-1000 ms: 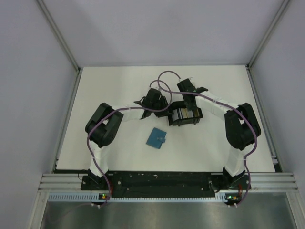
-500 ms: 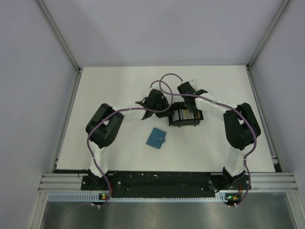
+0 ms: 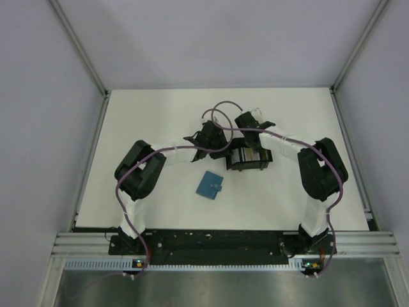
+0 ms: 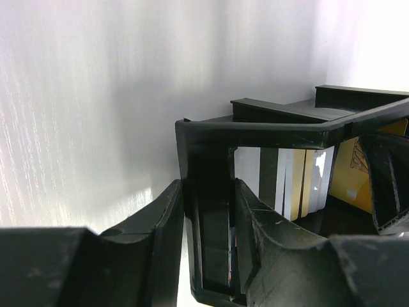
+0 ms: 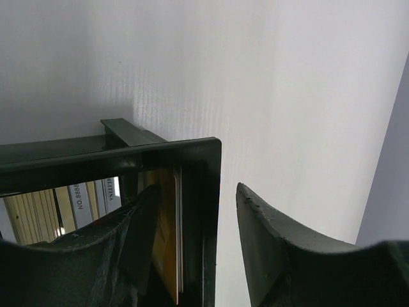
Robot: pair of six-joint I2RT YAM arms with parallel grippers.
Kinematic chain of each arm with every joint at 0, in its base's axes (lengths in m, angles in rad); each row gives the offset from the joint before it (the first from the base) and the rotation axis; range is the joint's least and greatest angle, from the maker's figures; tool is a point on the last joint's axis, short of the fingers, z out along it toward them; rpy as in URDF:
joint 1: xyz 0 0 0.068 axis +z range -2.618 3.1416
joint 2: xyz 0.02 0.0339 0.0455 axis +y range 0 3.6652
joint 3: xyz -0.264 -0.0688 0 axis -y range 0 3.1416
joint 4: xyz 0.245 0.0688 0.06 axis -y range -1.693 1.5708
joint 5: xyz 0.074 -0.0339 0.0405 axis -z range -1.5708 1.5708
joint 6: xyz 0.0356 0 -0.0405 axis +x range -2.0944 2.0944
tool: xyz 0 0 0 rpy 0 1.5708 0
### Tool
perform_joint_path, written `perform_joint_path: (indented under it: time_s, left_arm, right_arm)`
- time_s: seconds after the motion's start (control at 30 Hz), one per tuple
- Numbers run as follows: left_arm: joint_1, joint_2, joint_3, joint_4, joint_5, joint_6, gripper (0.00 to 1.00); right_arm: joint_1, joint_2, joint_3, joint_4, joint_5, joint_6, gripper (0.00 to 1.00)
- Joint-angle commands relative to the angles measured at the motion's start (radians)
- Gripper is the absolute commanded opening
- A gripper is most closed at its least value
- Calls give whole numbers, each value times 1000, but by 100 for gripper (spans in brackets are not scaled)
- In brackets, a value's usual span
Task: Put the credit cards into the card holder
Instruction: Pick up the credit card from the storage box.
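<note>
Several credit cards (image 3: 249, 153) stand on edge in a black tray (image 3: 246, 167) at mid-table. The teal-blue card holder (image 3: 209, 185) lies closed in front of the tray, to its left. My left gripper (image 3: 225, 148) is at the tray's left end. In the left wrist view the gripper (image 4: 214, 256) is shut on the tray's wall (image 4: 268, 131), with white and yellow cards (image 4: 300, 185) behind. My right gripper (image 3: 258, 144) is open over the tray's other end. In the right wrist view the gripper (image 5: 198, 243) straddles the tray wall (image 5: 128, 157) and an orange card (image 5: 167, 236); the outer finger (image 5: 275, 249) stands off the wall.
Purple cables (image 3: 220, 109) loop above both wrists behind the tray. Grey enclosure walls and metal posts (image 3: 83, 57) bound the white table on the left, back and right. The arm bases sit on the black rail (image 3: 217, 242) at the near edge.
My right gripper has shifted slightly at the tray's end. The left gripper, the tray and the card holder have hardly moved.
</note>
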Motion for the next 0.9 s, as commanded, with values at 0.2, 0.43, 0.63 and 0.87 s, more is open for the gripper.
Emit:
perform_joint_path:
  time_s: [0.2, 0.43, 0.63, 0.87]
  left_arm:
    - [-1, -41, -1, -110, -107, 35, 0]
    - [1, -38, -1, -105, -96, 33, 0]
    - [1, -35, -10, -87, -79, 32, 0]
    - [-1, -32, -12, -76, -75, 32, 0]
  right_arm:
    - [4, -113, 9, -37, 29, -18, 46]
    - [4, -115, -24, -41, -36, 0, 31]
    - [4, -109, -35, -40, -57, 16, 10]
    - [4, -135, -34, -40, -54, 8, 0]
